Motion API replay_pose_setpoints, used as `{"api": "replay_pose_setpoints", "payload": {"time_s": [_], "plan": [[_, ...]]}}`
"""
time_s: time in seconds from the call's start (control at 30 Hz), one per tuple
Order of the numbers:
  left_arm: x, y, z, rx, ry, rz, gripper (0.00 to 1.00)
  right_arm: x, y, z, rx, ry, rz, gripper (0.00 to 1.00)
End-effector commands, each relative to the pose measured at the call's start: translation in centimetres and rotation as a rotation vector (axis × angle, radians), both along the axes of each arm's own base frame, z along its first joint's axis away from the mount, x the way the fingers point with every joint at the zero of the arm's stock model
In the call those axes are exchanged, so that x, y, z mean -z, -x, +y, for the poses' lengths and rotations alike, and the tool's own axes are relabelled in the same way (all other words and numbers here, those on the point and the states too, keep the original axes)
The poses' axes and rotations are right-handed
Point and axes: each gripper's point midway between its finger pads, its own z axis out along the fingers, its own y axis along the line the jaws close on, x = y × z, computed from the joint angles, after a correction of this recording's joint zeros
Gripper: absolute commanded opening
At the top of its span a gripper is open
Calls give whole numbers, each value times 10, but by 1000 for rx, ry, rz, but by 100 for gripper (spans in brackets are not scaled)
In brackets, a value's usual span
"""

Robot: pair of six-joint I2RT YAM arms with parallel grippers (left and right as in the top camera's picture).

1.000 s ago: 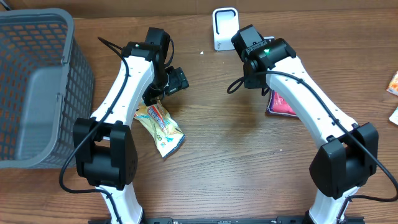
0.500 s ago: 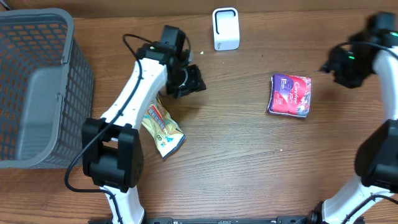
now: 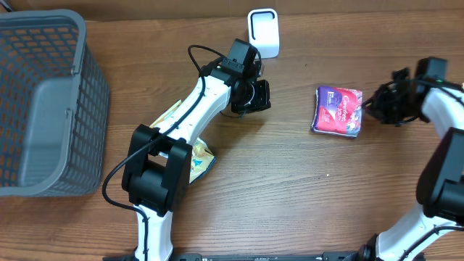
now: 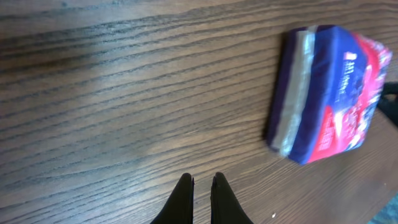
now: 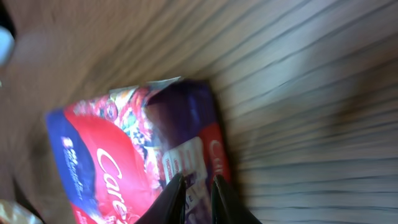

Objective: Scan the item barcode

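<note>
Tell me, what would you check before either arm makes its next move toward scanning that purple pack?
1. Purple pack lying flat, within reach of both arms: ok.
2. White scanner upright with nothing in front of it: no; the left gripper is there.
3. Left gripper shut and empty: ok.
4. Right gripper holding the pack: cannot tell; its fingers are nearly together over the pack's edge.
5. Barcode position known: cannot tell; the print is blurred.
</note>
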Motion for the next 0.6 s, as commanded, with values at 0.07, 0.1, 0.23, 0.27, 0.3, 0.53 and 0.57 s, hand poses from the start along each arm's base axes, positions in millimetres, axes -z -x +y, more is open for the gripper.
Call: {"api": "replay_pose_setpoints", "payload": {"time_s": [0.07,0.1,0.23,0.27,0.3,0.53,0.57], "plan": [[8,-8,12,-48,-59,-13,4,2,5,79,-191,-18,6,17],[8,-9,14,-54,-73,-19,4,2,9,109,-266,-18,7,17],[12,-15,24,-84,-129,-43,4,-4,15,162,-399,-15,-21,18],[13,-15,26,-87,-139,-47,4,-8,13,164,-403,-15,-25,21],[13,-16,28,-92,-151,-49,4,-12,11,164,-403,-15,-27,25],[18,-19,42,-122,-231,-67,42,-15,22,155,-382,-22,48,59],[18,-20,42,-124,-231,-71,47,-14,26,157,-386,-27,59,65]]}}
